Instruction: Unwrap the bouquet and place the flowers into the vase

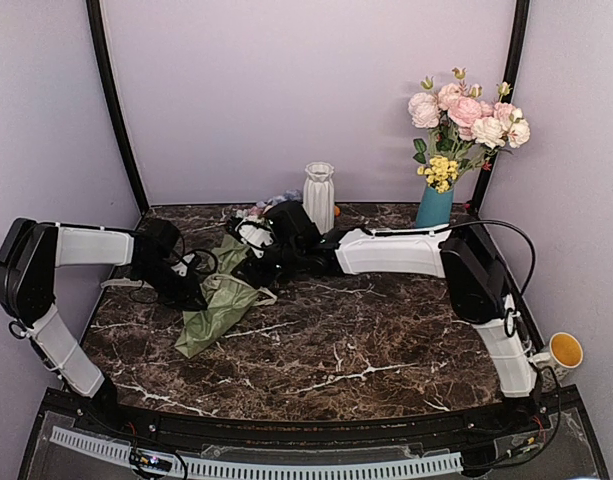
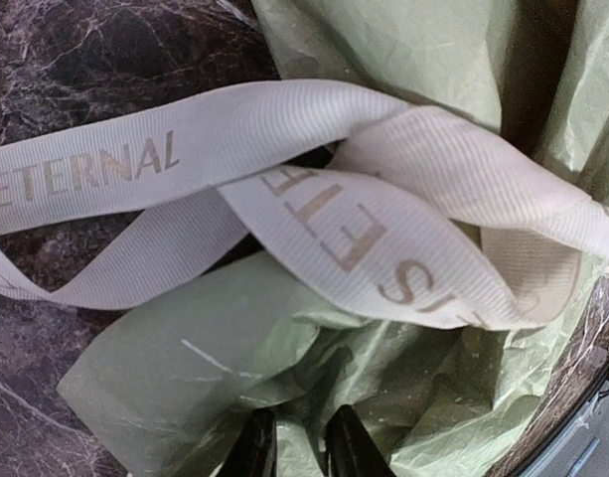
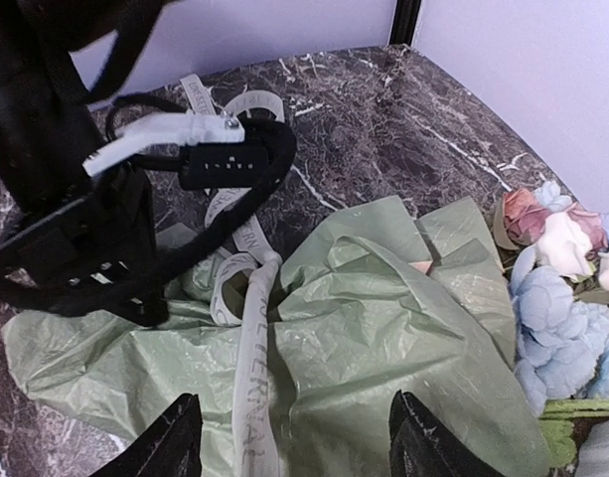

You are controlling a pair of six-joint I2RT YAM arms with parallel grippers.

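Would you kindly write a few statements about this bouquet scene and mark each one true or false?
1. The right gripper is open above the wrapping paper. True.
2. The ribbon is knotted tightly around the stems. False: it lies in loose loops on the paper.
3. The flowers stand in the white vase. False: they lie on the table beside the paper, and nothing shows above the vase's rim.
4. The teal vase holds pink and white roses. True.
5. The left gripper hangs well clear of the paper. False: its fingers are nearly closed with a fold of the paper between them.
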